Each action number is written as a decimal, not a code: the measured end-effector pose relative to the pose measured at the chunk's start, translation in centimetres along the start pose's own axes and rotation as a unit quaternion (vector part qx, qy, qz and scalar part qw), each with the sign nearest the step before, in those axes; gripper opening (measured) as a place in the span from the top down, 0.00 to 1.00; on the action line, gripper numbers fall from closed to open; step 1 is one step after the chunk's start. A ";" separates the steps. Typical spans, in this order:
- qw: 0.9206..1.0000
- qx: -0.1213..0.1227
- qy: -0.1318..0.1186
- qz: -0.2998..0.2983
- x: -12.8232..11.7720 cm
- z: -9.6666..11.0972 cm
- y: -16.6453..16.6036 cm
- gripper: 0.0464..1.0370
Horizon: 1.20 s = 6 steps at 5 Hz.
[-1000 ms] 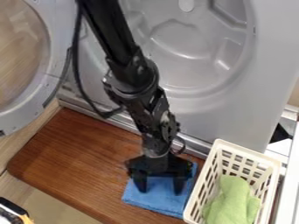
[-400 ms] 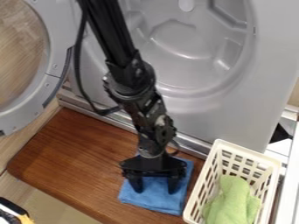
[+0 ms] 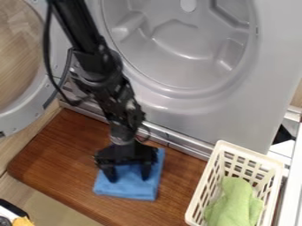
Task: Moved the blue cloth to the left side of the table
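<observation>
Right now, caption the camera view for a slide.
Black gripper over a folded blue cloth on a wooden board, left of a basket.

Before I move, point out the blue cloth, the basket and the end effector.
Blue cloth (image 3: 126,190): camera view, near its front edge.
Basket (image 3: 251,153): camera view, far rim.
End effector (image 3: 128,179): camera view, midway between the fingertips.

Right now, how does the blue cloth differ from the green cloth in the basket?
The blue cloth lies flat, nearly square, on the brown board, while the green cloth is crumpled inside the basket. The gripper is down at the blue cloth; it is away from the green cloth. Both look plain, without pattern.
</observation>
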<state>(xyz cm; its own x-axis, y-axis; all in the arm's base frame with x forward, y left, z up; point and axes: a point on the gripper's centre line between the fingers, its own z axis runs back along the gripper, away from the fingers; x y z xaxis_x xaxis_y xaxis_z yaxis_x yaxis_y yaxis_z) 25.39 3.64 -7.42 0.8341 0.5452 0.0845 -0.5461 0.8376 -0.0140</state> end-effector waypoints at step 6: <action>0.999 0.017 0.007 0.050 3.0 0.9 3.9 0.04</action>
<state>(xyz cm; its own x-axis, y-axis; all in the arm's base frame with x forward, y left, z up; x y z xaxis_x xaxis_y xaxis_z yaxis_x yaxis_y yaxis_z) 25.68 8.56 -6.28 0.7762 0.6264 0.0713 -0.6287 0.7775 0.0129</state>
